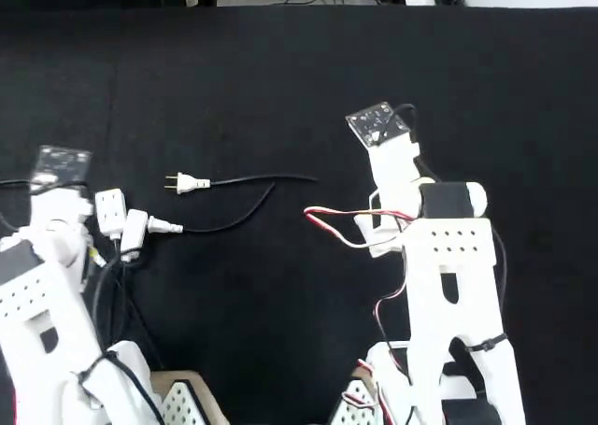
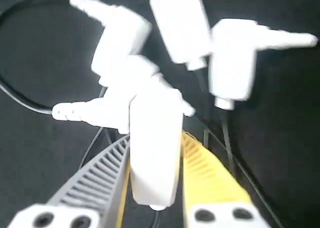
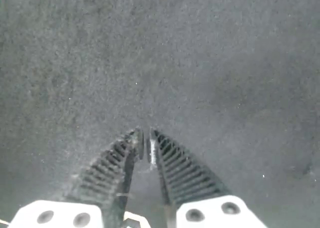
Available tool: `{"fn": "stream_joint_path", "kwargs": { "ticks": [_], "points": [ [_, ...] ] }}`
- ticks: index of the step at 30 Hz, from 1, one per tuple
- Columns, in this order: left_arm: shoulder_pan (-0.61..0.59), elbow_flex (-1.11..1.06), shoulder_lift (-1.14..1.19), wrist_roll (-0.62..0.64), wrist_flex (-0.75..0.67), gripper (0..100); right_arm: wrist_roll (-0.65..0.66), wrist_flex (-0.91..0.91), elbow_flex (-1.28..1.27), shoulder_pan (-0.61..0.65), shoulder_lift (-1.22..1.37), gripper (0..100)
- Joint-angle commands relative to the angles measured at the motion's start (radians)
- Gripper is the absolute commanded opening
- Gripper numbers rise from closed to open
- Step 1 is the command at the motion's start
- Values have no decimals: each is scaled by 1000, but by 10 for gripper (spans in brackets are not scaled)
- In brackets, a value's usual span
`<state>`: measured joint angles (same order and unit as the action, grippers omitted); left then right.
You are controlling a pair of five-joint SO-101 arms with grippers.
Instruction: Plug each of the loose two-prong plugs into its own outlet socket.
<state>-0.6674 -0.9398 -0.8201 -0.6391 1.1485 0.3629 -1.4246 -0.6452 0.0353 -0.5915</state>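
L gripper (image 2: 156,138): gray finger and yellow finger closed onto a white outlet socket (image 2: 154,163), one finger flat on each long side, the block running lengthwise btwn them. Just past the tips sits a crowd of other white pieces, e.g. a second block (image 2: 181,23) and a third block (image 2: 232,62) w/ a ribbed cord end sticking out sideways. Thin black cords (image 2: 20,95) trail across the black cloth (image 2: 30,163)

R gripper (image 3: 146,140): fingers drawn almost together, only a sliver of gap at the tips, nothing btwn them. It hangs over bare cloth

High view, sockets & what's in them:
- near socket block (image 1: 110,210) lies just beside the left arm, its slots facing up; can't make out anything plugged into it
- outer socket block (image 1: 134,231) is tilted, touching the near one at a corner. A seated plug (image 1: 161,225) meets its long right side, cord curving off to the right; can't tell how deep the prongs go
- can't tell which block here is the one in the L gripper

Loose plug (image 1: 187,183) lies flat on the cloth, apart from both blocks, prongs pointing toward the left arm, its cord running off toward the right arm. The right arm stands well apart from that plug
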Motion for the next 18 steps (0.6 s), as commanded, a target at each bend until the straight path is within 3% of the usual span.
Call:
{"fn": "stream_joint_path", "kwargs": {
  "ticks": [1,5,10,15,18],
  "points": [
    [-104,48,41,14,-101,31,8,14,25,-11,8,18],
    [-183,59,109,17,-184,106,9,14,25,-8,8,18],
    [-125,90,180,20,-193,237,2,14,25,60,8,18],
    [-104,314,201,149,-8,293,0,14,25,64,8,18],
    [-28,447,203,252,114,293,8,14,12,35,8,18]
  ]
}}
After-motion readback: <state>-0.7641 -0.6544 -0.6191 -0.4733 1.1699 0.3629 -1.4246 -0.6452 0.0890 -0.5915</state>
